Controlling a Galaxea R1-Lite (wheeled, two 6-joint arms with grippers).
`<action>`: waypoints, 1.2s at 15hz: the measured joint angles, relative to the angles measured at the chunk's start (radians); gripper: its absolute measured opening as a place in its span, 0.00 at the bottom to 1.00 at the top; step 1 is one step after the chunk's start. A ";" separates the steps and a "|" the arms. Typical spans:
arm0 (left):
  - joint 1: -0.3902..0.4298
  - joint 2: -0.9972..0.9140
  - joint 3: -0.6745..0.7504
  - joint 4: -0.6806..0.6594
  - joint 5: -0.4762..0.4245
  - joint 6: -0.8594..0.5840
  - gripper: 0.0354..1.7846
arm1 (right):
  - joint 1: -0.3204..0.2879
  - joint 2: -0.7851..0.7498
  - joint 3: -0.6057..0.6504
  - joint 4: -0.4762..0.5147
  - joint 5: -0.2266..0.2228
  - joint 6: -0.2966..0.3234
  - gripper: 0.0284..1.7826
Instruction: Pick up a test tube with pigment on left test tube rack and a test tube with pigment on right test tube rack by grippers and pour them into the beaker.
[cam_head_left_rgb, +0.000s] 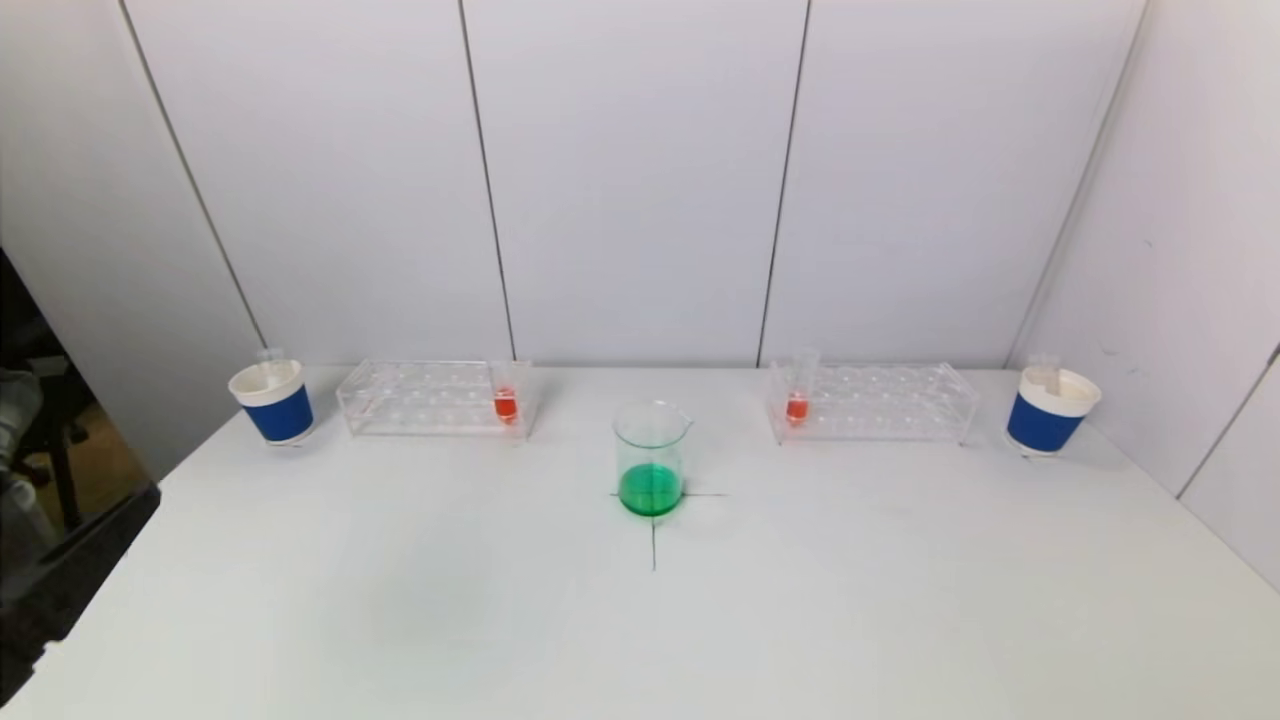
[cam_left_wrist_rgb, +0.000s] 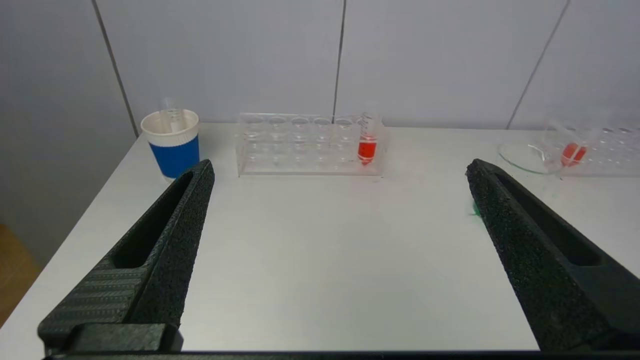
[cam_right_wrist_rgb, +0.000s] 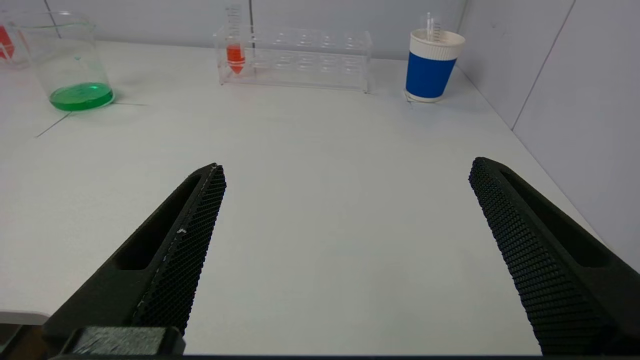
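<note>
**Head view: both tubes in their racks, claws wide apart**

Head view shows the beaker (cam_head_left_rgb: 651, 460) standing mid-surface on a drawn cross, green liquid in its bottom. Left of the beaker and farther back lies the left rack (cam_head_left_rgb: 432, 398), with a red-filled tube (cam_head_left_rgb: 506, 397) upright in the end slot nearest the beaker. Right of the beaker lies the right rack (cam_head_left_rgb: 872, 401), its red tube (cam_head_left_rgb: 799, 390) likewise in the end nearest the beaker. A blue cup (cam_head_left_rgb: 274, 401) stands beyond the left rack, another cup (cam_head_left_rgb: 1049, 410) beyond the right rack, each well apart from the beaker.

The left claw (cam_left_wrist_rgb: 339, 185) hangs above bare surface (cam_left_wrist_rgb: 325, 260), short of the beaker, fingers spread wide and holding nothing. The right claw (cam_right_wrist_rgb: 347, 172) does the same.
</note>
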 joint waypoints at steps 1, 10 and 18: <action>0.000 -0.088 0.000 0.096 0.001 0.000 0.99 | 0.000 0.000 0.000 0.000 0.000 0.000 0.99; -0.030 -0.421 0.007 0.520 0.052 0.015 0.99 | 0.000 0.000 0.000 0.000 0.000 0.000 0.99; -0.075 -0.636 0.038 0.750 0.088 0.073 0.99 | 0.000 0.000 0.000 0.000 0.000 0.000 0.99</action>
